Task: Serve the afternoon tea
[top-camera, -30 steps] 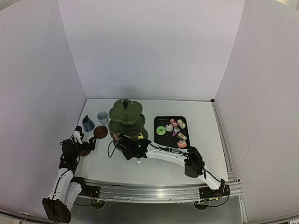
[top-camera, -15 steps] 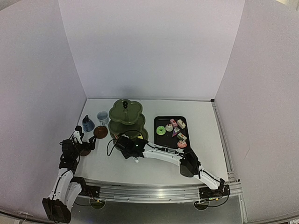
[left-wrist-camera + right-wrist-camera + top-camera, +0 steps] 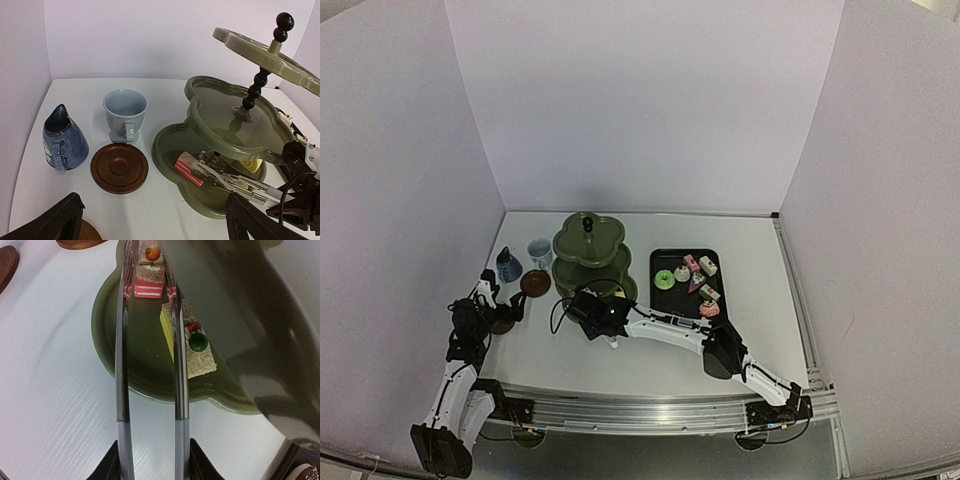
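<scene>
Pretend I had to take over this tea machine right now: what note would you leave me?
Left gripper: open, empty, by one brown saucer.
Right gripper: shut on the tongs, whose tips flank a pink striped cake on the bottom tier of the stand.
Things: a yellow cake lies beside it; upper tiers look bare. More cakes, including a green ring, sit on the black tray. Dark-blue jug and pale cup stand on the table beside the second saucer, not on it.
Done: three cakes on the stand.
Left: pull the tongs clear, move the tray's cakes over, set the cup on a saucer.
</scene>
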Motion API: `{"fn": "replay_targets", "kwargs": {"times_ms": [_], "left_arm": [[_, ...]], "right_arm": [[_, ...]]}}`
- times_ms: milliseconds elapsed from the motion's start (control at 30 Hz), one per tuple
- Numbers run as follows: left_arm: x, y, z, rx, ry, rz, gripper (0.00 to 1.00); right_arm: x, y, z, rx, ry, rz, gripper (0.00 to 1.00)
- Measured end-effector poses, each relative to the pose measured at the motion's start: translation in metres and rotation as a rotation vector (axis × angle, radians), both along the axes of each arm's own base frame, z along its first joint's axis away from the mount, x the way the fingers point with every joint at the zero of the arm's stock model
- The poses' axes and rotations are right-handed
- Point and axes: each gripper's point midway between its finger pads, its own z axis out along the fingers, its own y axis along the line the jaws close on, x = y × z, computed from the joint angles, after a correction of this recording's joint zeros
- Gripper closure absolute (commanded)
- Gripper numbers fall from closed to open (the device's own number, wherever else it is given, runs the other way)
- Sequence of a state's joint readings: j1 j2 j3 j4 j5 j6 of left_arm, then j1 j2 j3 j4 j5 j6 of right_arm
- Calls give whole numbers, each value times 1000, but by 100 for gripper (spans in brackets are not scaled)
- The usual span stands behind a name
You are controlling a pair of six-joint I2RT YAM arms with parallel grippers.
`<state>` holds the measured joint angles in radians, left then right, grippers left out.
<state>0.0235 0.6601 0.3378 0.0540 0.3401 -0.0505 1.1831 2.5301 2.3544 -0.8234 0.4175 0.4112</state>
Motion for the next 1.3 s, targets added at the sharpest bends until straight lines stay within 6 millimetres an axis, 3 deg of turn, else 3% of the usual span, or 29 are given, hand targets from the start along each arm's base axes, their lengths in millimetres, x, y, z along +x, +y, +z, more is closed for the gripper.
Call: {"fn": "replay_targets", "kwargs": {"times_ms": [433, 633, 1000, 1167, 1300], "left_arm": [[0, -1, 0, -1, 0, -5, 0], [0, -1, 0, -1, 0, -6, 0], [-1, -4, 0, -6, 1, -22, 0], [-1, -4, 0, -6, 0, -23, 0], [-1, -4, 0, -6, 1, -24, 0]], "right_arm": [[0, 1, 3, 10, -2, -3, 65], [-9, -8, 1, -9, 20, 6, 65], [-31, -18, 42, 29, 14, 38, 65], [-43, -38, 53, 34, 43, 51, 65], [-60, -69, 57, 16, 85, 52, 65]]}}
